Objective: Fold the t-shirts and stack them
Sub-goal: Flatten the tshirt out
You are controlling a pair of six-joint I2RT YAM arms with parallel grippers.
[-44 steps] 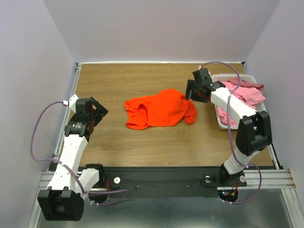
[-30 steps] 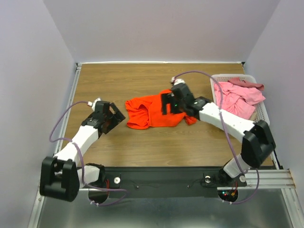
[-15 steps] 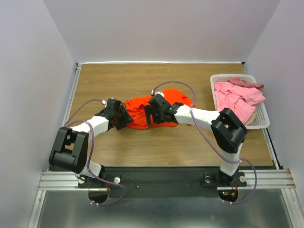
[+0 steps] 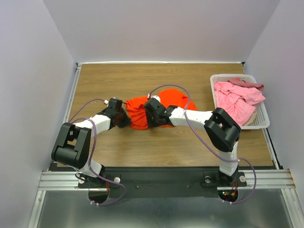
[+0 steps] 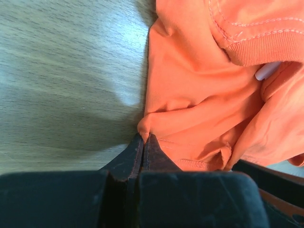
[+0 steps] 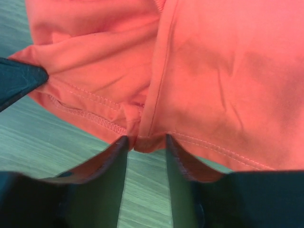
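At the near left corner of the orange-red t-shirt, your left hand is pinched tight on a small peak of its edge, jaws together with the cloth nipped at the tips. Just right of that, along the shirt's near hem, your right hand has its jaws apart, straddling a bunched bit of stitched hem but not clamped on it. The shirt lies crumpled on the counter, folds piled over each other, a ribbed band showing in the left wrist view. Expect it to be light, limp and stretchy. It will likely sag between grips and slide easily on the wood, so take it by the seamed hem or shoulder corners, not the loose middle cloth. Right of the shirt and farther back, the pink t-shirts sit heaped in the white basket.
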